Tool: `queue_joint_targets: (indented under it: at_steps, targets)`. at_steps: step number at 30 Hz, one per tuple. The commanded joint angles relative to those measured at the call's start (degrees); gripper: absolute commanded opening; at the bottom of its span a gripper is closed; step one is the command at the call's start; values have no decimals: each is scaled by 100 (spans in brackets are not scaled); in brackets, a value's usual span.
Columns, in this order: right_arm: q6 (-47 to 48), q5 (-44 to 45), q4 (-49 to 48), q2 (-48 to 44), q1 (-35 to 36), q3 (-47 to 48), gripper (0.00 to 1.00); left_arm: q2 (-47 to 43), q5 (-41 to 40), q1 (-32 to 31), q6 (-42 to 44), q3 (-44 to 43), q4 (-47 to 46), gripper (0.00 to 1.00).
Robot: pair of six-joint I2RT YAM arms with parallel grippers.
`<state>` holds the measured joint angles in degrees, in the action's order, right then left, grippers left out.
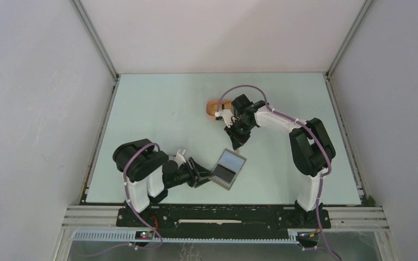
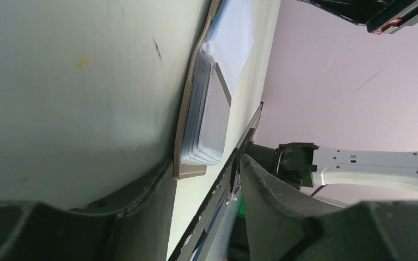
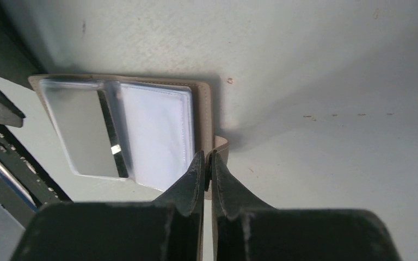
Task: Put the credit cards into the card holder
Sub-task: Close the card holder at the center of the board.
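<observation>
Grey-beige and flat, the card holder point(image 1: 229, 167) lies opened out on the bench point(image 1: 158, 119), near the middle and towards the front edge, set at a slant between the 2 arms. Its inside faces up, showing 2 clear sleeves point(image 3: 125, 130) side by side; from above, the near half looks dark and the far half pale. I cannot tell whether a card sits in either sleeve.

A small tab point(image 3: 220, 145) juts from the holder's far edge. The right gripper point(image 3: 207, 159) is pinched shut on this tab, its 2 fingers almost meeting with the thin strip between them.

The left gripper point(image 1: 209, 175) is low at the holder's near-left edge. Its jaws stand apart, and the holder's corner lies just by 1 fingertip, with nothing clamped.

Behind the right arm, towards the back of the bench, sits an orange-pink tray point(image 1: 212, 107), well apart from the holder.
</observation>
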<state>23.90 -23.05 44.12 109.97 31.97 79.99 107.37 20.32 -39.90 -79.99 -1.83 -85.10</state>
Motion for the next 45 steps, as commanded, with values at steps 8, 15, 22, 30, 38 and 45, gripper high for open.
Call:
queue_joint_targets:
  at_steps: [8,15,22,30,38,45]
  targets:
    - [70,-943,388,-464,80,196,1,-507,-92,-139,128,-2,86,51]
    - [145,-1160,526,-424,218,252,1,-724,-98,-154,99,-79,99,51]
    - [139,-1358,636,-439,344,306,1,-734,-84,-183,38,-378,111,51]
    - [135,-1399,684,-456,354,333,0,-1099,-256,-184,205,-704,769,51]
    - [-71,-1305,557,-589,136,295,1,-1058,-394,-165,337,-1493,1904,52]
    - [-114,-1097,462,-604,21,263,2,-920,-612,-106,556,-2071,2917,51]
